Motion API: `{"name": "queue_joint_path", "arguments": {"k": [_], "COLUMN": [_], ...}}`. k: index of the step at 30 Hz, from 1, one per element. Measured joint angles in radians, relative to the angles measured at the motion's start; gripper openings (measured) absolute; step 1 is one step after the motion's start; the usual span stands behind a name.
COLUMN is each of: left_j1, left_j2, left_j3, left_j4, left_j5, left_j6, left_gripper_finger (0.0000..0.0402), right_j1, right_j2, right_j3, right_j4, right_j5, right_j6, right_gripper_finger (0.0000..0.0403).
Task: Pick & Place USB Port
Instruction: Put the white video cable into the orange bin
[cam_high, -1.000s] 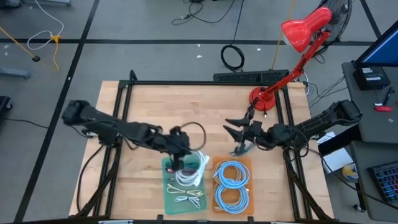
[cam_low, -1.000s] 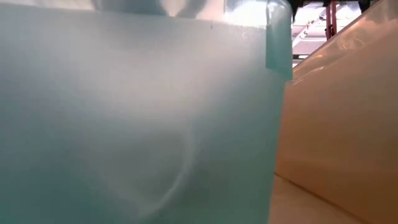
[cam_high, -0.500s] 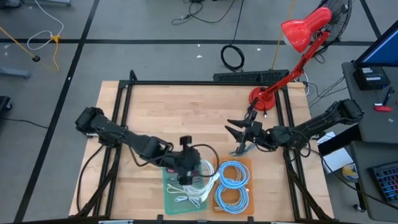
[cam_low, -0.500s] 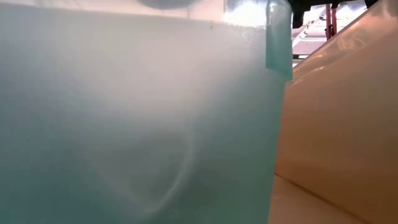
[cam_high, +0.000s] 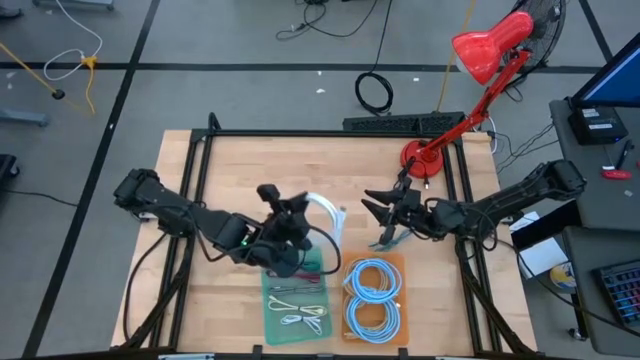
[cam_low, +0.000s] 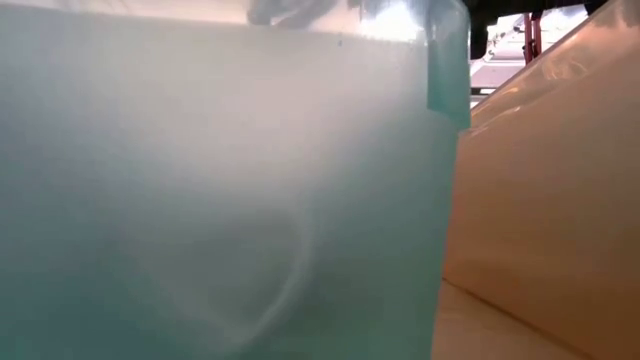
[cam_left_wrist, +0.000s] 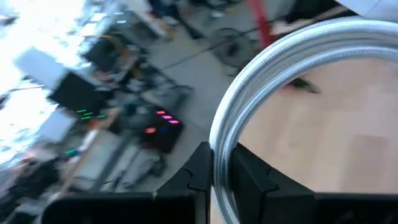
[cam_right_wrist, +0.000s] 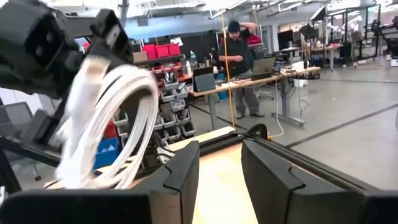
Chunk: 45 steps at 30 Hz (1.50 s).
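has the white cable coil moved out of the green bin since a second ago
Yes. The left gripper has carried the white cable coil away from the green bin, toward the red lamp's side of the table.

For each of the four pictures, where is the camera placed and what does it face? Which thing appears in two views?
High: above the table, looking down; both arms show.
Low: at table height, blocked by the green bin and orange bin; no arm shows clearly.
Left wrist: on the left gripper, shut on the white cable.
Right wrist: past the right gripper, toward the left arm.
Shared: the white cable shows in both wrist views.
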<state>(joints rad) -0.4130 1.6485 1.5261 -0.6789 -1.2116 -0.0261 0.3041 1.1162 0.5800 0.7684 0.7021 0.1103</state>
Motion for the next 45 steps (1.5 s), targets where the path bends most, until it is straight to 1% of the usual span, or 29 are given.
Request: {"name": "queue_joint_path", "arguments": {"k": [3, 7, 10, 11, 12, 16, 17, 18, 23, 26, 28, 30, 33, 36, 45], "left_j1": [0.022, 0.042, 0.051, 0.051, 0.052, 0.033, 0.029, 0.024, 0.059, 0.096, 0.111, 0.122, 0.132, 0.147, 0.220], "left_j2": [0.000, 0.000, 0.016, 0.019, 0.021, 0.016, 0.016, 0.018, 0.023, 0.039, 0.042, 0.042, 0.041, 0.039, 0.033], "left_j3": [0.000, 0.000, 0.000, -0.002, -0.002, -0.002, -0.002, -0.002, -0.002, -0.001, -0.006, -0.010, -0.012, -0.013, -0.013], "left_j4": [0.014, 0.101, 0.150, 0.145, 0.136, 0.132, 0.132, 0.132, 0.151, 0.130, 0.099, 0.079, 0.027, -0.007, -0.015], "left_j5": [-0.068, -0.050, -0.054, -0.076, -0.107, -0.303, -0.349, -0.358, -0.363, -0.376, -0.362, -0.356, -0.356, -0.354, -0.358], "left_j6": [0.016, 0.111, 0.153, 0.151, 0.139, 0.103, 0.107, 0.115, 0.111, 0.116, 0.121, 0.120, 0.117, 0.110, 0.110], "left_gripper_finger": [0.0035, 0.0035, 0.0035, 0.0035, 0.0035, 0.0035, 0.0035, 0.0035, 0.0035, 0.0035, 0.0035, 0.0035, 0.0035, 0.0034, 0.0034], "right_j1": [-0.010, -0.010, -0.010, -0.010, -0.009, -0.008, -0.009, -0.011, -0.017, -0.008, 0.006, 0.016, 0.029, 0.037, 0.046], "right_j2": [0.021, 0.073, 0.124, 0.135, 0.145, 0.211, 0.232, 0.258, 0.405, 0.482, 0.522, 0.548, 0.555, 0.555, 0.546], "right_j3": [0.000, 0.012, 0.043, 0.055, 0.067, 0.136, 0.157, 0.180, 0.329, 0.420, 0.469, 0.505, 0.526, 0.526, 0.525], "right_j4": [0.007, 0.122, 0.166, 0.166, 0.163, 0.163, 0.163, 0.165, 0.185, 0.181, 0.177, 0.178, 0.190, 0.192, 0.194], "right_j5": [0.001, 0.001, 0.004, 0.012, 0.042, 0.226, 0.246, 0.249, 0.292, 0.382, 0.453, 0.525, 0.586, 0.608, 0.605], "right_j6": [0.000, 0.007, 0.000, 0.000, 0.001, -0.003, -0.013, -0.025, -0.142, -0.230, -0.304, -0.368, -0.430, -0.439, -0.402], "right_gripper_finger": [0.0112, 0.0118, 0.0139, 0.0148, 0.0158, 0.0201, 0.0211, 0.0220, 0.0251, 0.0255, 0.0255, 0.0256, 0.0256, 0.0256, 0.0256]}}
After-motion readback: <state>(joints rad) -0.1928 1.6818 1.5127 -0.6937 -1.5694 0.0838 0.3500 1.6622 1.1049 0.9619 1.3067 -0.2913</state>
